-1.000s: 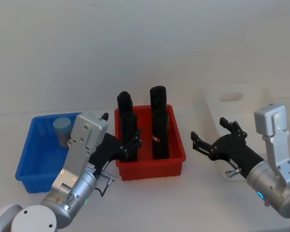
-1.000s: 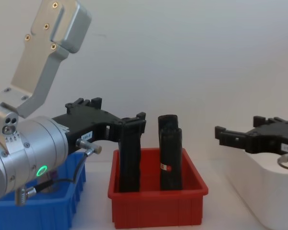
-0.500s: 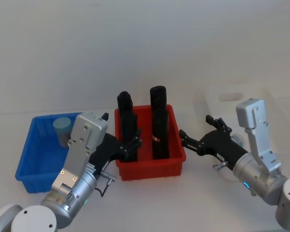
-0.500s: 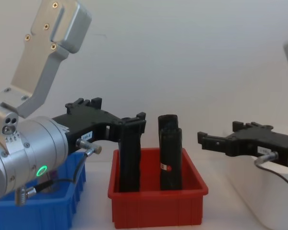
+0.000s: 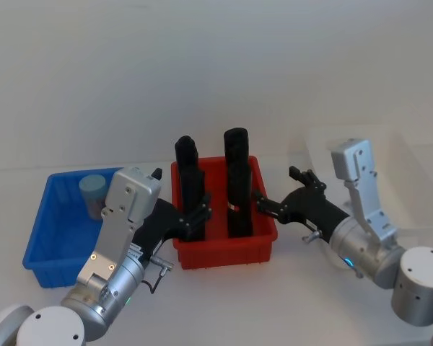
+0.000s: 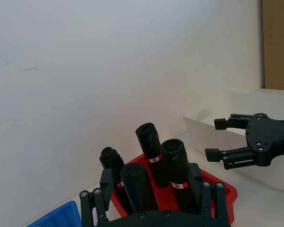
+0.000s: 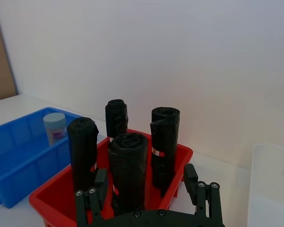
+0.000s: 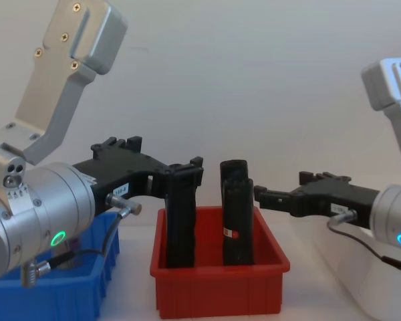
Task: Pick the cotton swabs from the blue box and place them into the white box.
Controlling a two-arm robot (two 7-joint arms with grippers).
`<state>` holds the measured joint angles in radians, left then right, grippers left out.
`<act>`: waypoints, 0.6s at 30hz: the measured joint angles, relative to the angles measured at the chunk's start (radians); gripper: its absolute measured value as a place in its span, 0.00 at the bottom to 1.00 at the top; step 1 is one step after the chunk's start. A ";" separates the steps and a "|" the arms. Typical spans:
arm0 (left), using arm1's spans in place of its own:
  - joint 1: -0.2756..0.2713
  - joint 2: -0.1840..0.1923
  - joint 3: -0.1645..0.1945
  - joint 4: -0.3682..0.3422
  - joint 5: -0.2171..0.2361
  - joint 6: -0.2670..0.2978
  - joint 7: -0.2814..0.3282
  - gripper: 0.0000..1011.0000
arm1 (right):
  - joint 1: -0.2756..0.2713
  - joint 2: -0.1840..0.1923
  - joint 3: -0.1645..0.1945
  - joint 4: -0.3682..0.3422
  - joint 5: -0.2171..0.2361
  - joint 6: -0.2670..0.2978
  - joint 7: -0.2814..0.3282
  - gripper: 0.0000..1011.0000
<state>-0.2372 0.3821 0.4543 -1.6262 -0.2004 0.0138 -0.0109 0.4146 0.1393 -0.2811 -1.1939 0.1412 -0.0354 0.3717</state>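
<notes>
A plain white wall rises behind a white table (image 5: 296, 303) that carries three bins in a row. One jar of cotton swabs (image 5: 93, 192), clear with a pale blue top, stands upright in the far part of the blue box (image 5: 42, 241), which sits at the robot's left end of the row; the right wrist view shows the same jar (image 7: 54, 126) well inside the blue walls, apart from everything else. Just beside the blue box, in the middle, is a red bin (image 5: 224, 249) holding four tall black rolls (image 5: 238, 184) standing on end, all of them with small red-and-white bands. The white box (image 5: 411, 209) stands at the robot's right, past the red bin.

The left end effector (image 5: 196, 213) hovers low over the near-left corner of the red bin, close to one black roll, its fingers spread and grasping nothing; the left wrist view shows its two finger pairs apart with the rolls beyond them. The right end effector (image 5: 280, 194) hangs at the right edge of the red bin, between it and the white box, fingers released and empty, pointing toward the rolls.
</notes>
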 joint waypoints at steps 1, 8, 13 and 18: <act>0.000 0.000 0.000 0.000 0.000 0.000 0.000 0.99 | 0.007 -0.003 -0.001 0.012 0.000 -0.002 0.003 0.99; 0.000 0.000 0.000 0.000 0.000 0.000 0.000 0.99 | 0.059 -0.025 -0.005 0.093 -0.001 -0.023 0.030 0.99; 0.000 0.000 0.000 0.000 0.000 0.000 0.000 0.99 | 0.101 -0.042 -0.010 0.163 -0.001 -0.042 0.053 0.99; 0.000 0.000 0.000 0.000 0.000 0.000 0.000 0.99 | 0.134 -0.056 -0.013 0.220 -0.001 -0.057 0.072 0.99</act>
<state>-0.2372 0.3821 0.4542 -1.6262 -0.2004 0.0138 -0.0110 0.5482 0.0836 -0.2946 -0.9742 0.1399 -0.0926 0.4441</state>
